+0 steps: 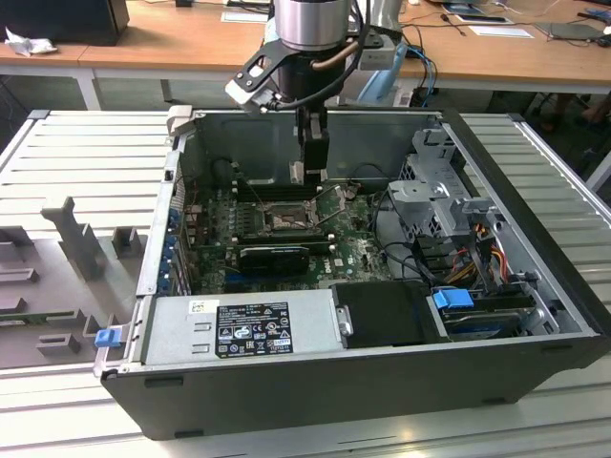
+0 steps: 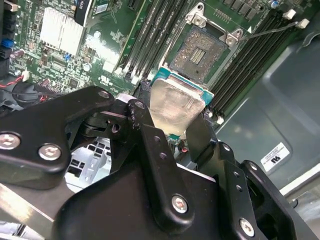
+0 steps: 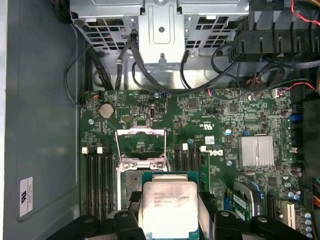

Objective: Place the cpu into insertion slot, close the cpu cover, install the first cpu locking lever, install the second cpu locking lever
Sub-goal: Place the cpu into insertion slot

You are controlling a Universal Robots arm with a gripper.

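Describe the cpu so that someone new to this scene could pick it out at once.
Start at the open computer case and its green motherboard. Near the board's insertion slot, the claw grips the cpu by two opposite edges. It is the only flat square with a pale silver top, unlike the finned heatsink and dark memory slots nearby.

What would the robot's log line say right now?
gripper: shut on cpu | cpu: near insertion slot, not seated | cpu cover: open

cpu (image 2: 176, 102) dull silver metal; pincer (image 2: 172, 119) matt black; case (image 1: 250, 143) sheet metal.
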